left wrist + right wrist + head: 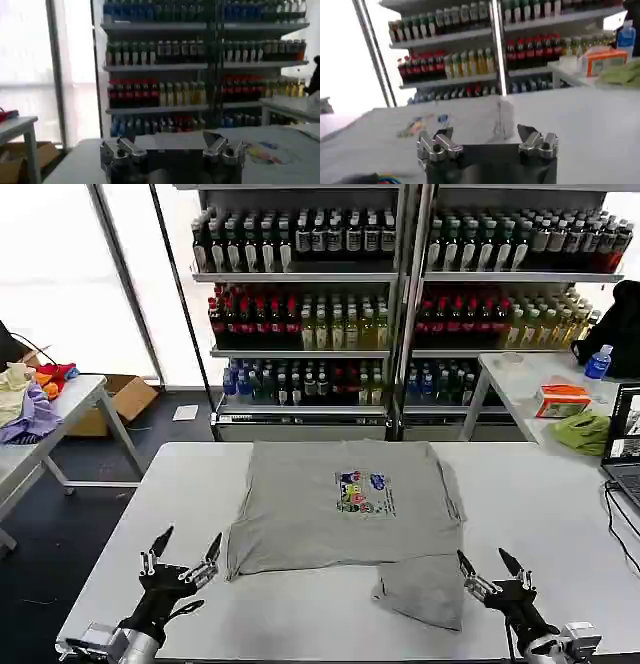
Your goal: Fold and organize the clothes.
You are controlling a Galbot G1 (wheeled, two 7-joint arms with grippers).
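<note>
White table (300,614) carries, near edge first, the left tool (183,555) at seven o'clock and right tool (490,568) at five, both spread open and empty, then the grey shirt (340,504) lying flat at centre.

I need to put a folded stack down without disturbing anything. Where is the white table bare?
Bare table lies to the left of the grey shirt, ahead of the open left gripper. Another wide patch lies between the shirt and the laptop, beyond the open right gripper. The middle is covered by the shirt.
</note>
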